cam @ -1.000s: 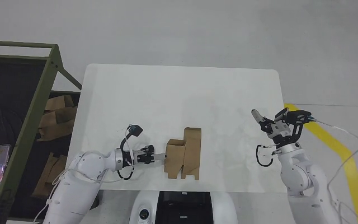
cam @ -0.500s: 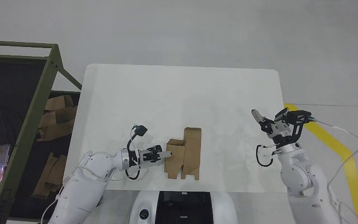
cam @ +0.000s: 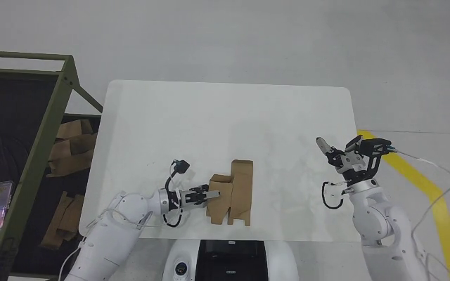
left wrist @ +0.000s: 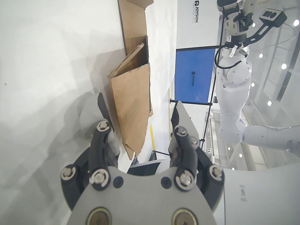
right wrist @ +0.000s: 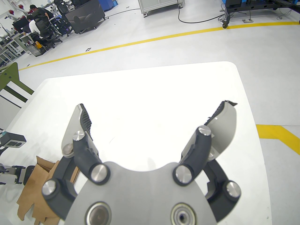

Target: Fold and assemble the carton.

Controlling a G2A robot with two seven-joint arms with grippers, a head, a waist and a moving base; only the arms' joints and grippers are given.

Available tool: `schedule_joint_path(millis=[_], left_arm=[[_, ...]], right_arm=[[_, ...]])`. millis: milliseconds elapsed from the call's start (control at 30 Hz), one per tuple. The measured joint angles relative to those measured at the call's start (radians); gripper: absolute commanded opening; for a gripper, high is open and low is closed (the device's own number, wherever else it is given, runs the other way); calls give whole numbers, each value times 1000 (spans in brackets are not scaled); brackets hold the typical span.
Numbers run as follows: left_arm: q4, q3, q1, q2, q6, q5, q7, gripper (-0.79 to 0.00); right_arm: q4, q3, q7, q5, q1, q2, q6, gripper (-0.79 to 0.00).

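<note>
A green rack [cam: 43,133] holding flat cardboard [cam: 70,144] stands off the bench's left side. On the white bench [cam: 225,119], the left gripper [left wrist: 139,101] lies low along the surface, its fingers spread to either side of the carton's nearest panel without clamping it. That placement appears meant to steady or press the loose wall into shape. The carton [cam: 232,197] stands half-formed near the bench's front edge, a little left of centre. One tall panel rises on its far side and its flaps hang ragged and unfolded, so most of the assembly looks yet to be done. There is little margin between the carton and the front edge, so a push toward that edge could tip it off. Wide bare bench lies behind it and to its right, leaving room to slide or turn the carton. Well apart at the right edge, the right gripper [right wrist: 154,106] is held raised with its fingers splayed and empty, seemingly parked clear of the work. A yellow floor line [cam: 401,165] runs beyond it.
</note>
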Motion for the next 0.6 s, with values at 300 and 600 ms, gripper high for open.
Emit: schedule_joint_path(millis=[300,600], left_arm=[[16,23,-9,3,10,2,14,-588],[26,37,-18,6,8,-4,27,-785]], right_arm=[[0,0,0,0,0,0,0,0],[0,0,0,0,0,0,0,0]])
